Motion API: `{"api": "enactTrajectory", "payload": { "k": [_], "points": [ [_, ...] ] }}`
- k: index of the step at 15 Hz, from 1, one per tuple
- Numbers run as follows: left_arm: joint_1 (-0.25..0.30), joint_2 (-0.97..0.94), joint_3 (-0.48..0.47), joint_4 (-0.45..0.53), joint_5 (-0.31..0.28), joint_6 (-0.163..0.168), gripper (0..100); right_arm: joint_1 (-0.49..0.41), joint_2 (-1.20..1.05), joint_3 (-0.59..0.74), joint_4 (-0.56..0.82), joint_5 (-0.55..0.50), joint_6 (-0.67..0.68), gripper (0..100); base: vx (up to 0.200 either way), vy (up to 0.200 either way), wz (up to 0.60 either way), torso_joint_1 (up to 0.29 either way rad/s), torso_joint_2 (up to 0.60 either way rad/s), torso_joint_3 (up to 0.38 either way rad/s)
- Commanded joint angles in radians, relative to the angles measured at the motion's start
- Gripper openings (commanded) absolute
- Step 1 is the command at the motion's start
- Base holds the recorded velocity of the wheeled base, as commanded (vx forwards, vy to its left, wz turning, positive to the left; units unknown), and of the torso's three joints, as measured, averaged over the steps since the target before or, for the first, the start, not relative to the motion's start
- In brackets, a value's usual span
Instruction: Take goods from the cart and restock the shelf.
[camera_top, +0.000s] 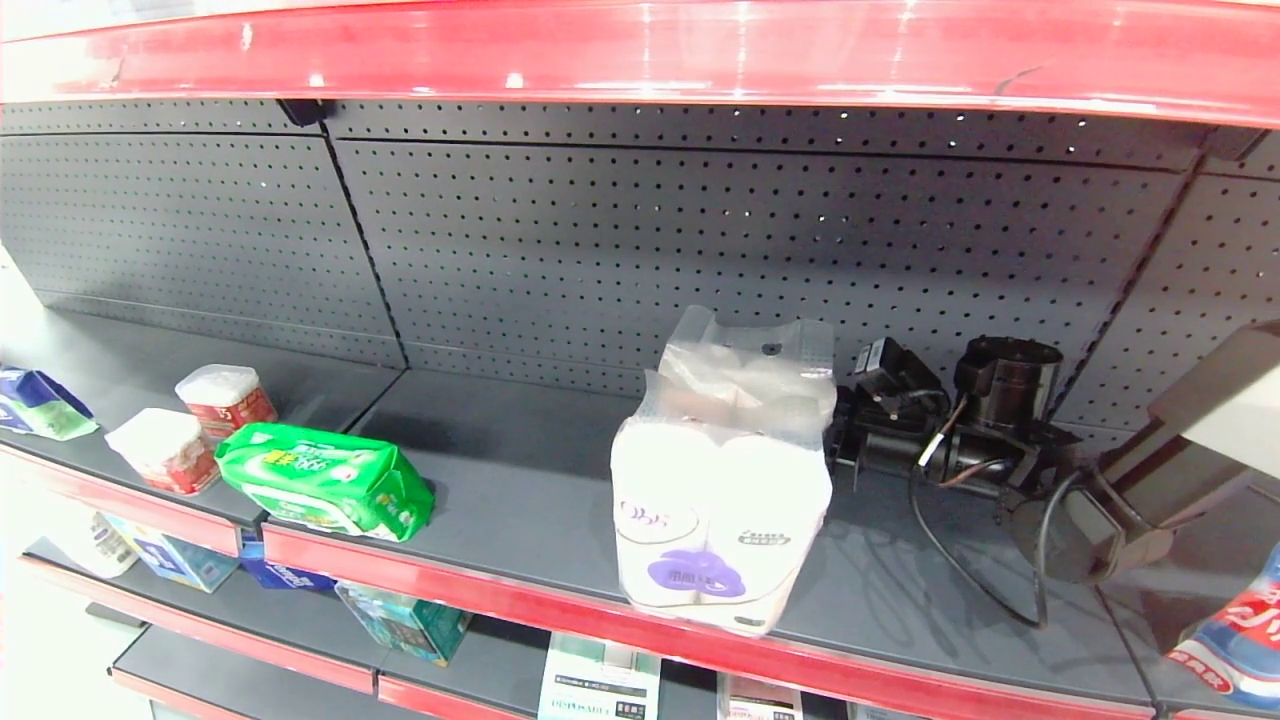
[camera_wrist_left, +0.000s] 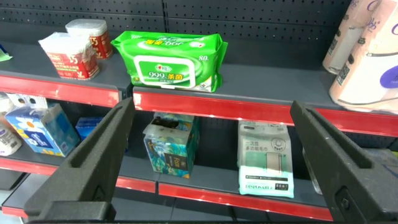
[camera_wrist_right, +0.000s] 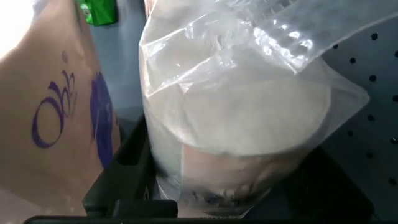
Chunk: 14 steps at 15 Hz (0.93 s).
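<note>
One toilet paper pack (camera_top: 722, 500) stands at the front edge of the shelf (camera_top: 520, 470). The right gripper (camera_top: 850, 425), at its 2 o'clock, is clamped on a second pack behind the first. One green wipes pack (camera_top: 325, 480) and two red-and-white tubs (camera_top: 226, 398) sit toward 9 o'clock. The left gripper (camera_wrist_left: 211, 155) hangs with its fingers wide apart.

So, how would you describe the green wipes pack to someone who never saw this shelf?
Find the grey shelf with the red front edge. Left of the tall white toilet paper packs, the wipes pack lies flat at that edge, the only bright green item.
</note>
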Motion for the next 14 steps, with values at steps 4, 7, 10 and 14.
{"api": "enactTrajectory", "payload": {
  "k": [4,7,10,14],
  "points": [
    [0.000,0.001,0.000,0.000,0.000,0.000,100,-0.003,0.005,-0.001,-0.002,-0.001,0.004,0,0.000,0.000,0.00,0.000,0.00,0.000],
    [0.000,0.001,0.000,0.000,0.000,0.000,100,-0.011,0.003,-0.004,-0.002,0.002,0.002,0,0.000,0.000,0.00,0.000,0.00,0.000],
    [0.000,-0.001,0.000,0.000,0.000,0.000,100,-0.035,-0.001,0.001,-0.002,0.045,-0.001,0,0.000,0.000,0.00,0.000,0.00,0.000],
    [0.000,0.001,0.000,0.000,0.000,0.000,100,-0.040,-0.004,-0.002,-0.002,0.044,-0.004,0,0.000,0.000,0.00,0.000,0.00,0.000]
  ]
}}
